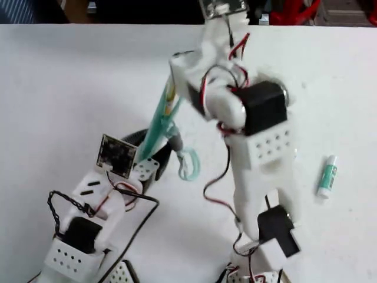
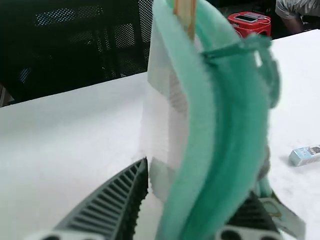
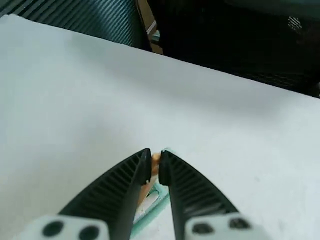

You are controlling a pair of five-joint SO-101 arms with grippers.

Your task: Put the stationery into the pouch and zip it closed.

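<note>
The pouch [image 1: 158, 127], white mesh with a green zip band, stands on edge near the table's middle. My left gripper [image 1: 158, 160] is shut on its lower end; in the left wrist view the pouch [image 2: 220, 150] rises between the fingers [image 2: 115, 205]. A tan wooden stick [image 2: 184, 15] pokes out of the pouch's top. My right gripper [image 3: 155, 167] is above the pouch [image 3: 152, 205], shut on that stick [image 3: 155, 161]. In the high view the right gripper [image 1: 172, 88] sits at the pouch's upper end. A green-and-white glue stick [image 1: 327, 175] lies apart on the table.
The zip's green pull loop [image 1: 189, 165] hangs beside the pouch. The right arm's white body [image 1: 259, 153] spans the middle of the table. A red object [image 2: 248, 21] sits beyond the far edge. Bare white tabletop lies at the left and right.
</note>
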